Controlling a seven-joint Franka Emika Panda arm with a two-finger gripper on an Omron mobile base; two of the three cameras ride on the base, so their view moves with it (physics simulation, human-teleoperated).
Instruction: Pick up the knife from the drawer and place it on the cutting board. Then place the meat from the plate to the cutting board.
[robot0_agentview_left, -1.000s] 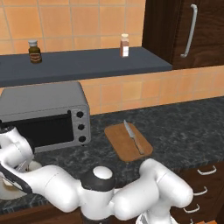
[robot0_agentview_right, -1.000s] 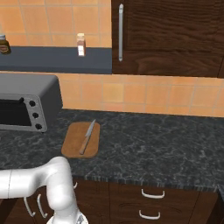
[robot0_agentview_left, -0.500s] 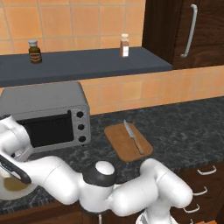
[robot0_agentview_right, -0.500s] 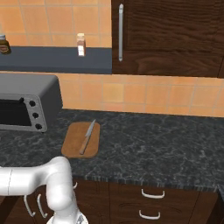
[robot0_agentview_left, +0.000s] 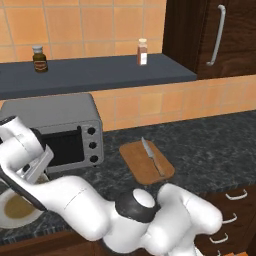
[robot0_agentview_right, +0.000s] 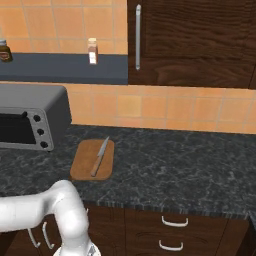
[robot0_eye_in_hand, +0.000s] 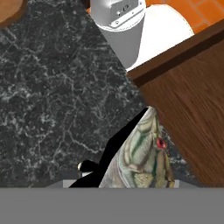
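Meat (robot0_eye_in_hand: 142, 155), a lumpy grey-green piece, sits clamped in my pincer (robot0_eye_in_hand: 131, 175), whose jaws stand half-wide around it; one dark finger (robot0_eye_in_hand: 111, 159) presses its left flank in the hand view, while the other finger is hidden behind the piece. Below and beyond the pincer lies the speckled black counter (robot0_eye_in_hand: 57, 96), and to the right of the pincer in that view a brown wooden panel (robot0_eye_in_hand: 192, 109) cuts across at a slant. In the left base view my hand hangs at the far left, just above the white plate (robot0_agentview_left: 10, 222), whose yellowish-brown centre is bare where it shows beside my arm. The toaster oven (robot0_agentview_left: 50, 120) stands just behind my hand. The cutting board (robot0_agentview_left: 142, 170) lies well away from the pincer, across the counter to the right of the oven, and the knife (robot0_agentview_left: 152, 156) lies flat on it, blade pointing toward the tiled wall and tan handle toward the counter's front edge. The right base view shows the same knife (robot0_agentview_right: 100, 156) resting aslant on the board (robot0_agentview_right: 82, 165).
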